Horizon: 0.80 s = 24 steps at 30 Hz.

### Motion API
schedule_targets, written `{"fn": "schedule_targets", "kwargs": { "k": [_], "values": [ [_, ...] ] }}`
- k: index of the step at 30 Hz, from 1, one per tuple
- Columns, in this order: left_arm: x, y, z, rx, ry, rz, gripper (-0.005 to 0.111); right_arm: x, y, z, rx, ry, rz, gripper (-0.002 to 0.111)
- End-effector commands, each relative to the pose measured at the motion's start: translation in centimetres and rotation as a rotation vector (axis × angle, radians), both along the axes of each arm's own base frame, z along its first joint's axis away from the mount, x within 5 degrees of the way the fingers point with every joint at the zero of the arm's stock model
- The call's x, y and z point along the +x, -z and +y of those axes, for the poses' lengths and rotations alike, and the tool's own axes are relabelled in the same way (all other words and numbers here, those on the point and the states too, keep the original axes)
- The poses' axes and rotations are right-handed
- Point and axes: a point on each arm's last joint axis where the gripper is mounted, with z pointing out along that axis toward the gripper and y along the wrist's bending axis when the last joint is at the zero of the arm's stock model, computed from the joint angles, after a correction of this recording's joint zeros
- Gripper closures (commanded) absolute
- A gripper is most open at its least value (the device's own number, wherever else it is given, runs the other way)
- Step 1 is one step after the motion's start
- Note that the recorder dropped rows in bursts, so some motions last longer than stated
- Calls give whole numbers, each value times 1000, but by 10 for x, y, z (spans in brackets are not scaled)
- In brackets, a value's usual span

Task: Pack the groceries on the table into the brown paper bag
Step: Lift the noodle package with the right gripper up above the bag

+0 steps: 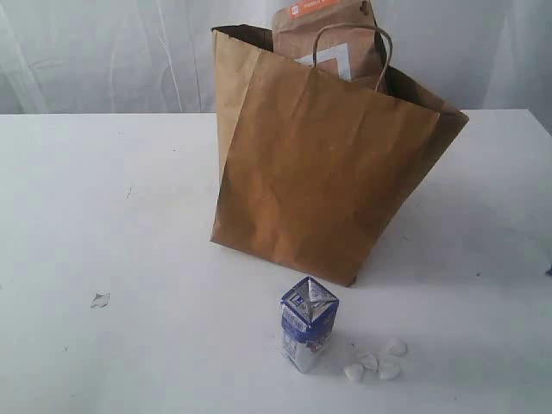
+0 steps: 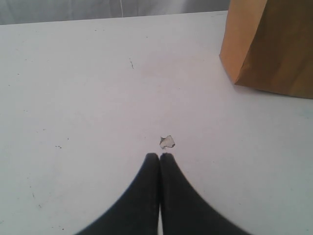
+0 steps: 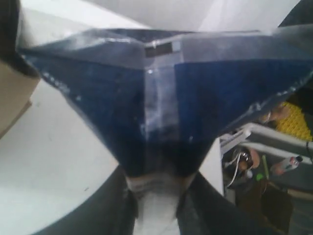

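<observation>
While the right gripper [image 3: 156, 190] pinches one end of a dark blue packet [image 3: 161, 98], the left gripper [image 2: 160, 156] hangs closed over the table [image 2: 73, 98]; the carton [image 1: 308, 332] stands just before the bag [image 1: 319, 172]; a pouch [image 1: 323, 26] pokes from its top.

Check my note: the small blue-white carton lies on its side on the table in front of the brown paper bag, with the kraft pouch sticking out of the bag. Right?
Not quite. The small blue-white carton stands upright, not on its side, as the exterior view shows. It is on the table in front of the brown paper bag, kraft pouch sticking out.
</observation>
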Motion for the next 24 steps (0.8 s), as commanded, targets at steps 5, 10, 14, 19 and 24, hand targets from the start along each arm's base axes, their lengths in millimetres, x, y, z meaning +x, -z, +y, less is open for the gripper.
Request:
{"fn": "schedule_targets", "kwargs": {
  "k": [5, 10, 14, 19, 24],
  "values": [
    [0, 1, -1, -17, 4, 5, 107, -21, -81, -2, 83, -59, -414, 108],
    [0, 1, -1, -17, 4, 5, 107, -6, -123, 23, 336, -257, -735, 108],
    [0, 1, -1, -17, 4, 5, 107, 18, -145, 42, 589, -395, -859, 108],
    [0, 1, -1, -17, 4, 5, 107, 66, -158, 64, 859, -505, -874, 108],
    [0, 1, -1, -17, 4, 5, 107, 109, -157, 79, 1016, -556, -851, 108]
  ]
}}
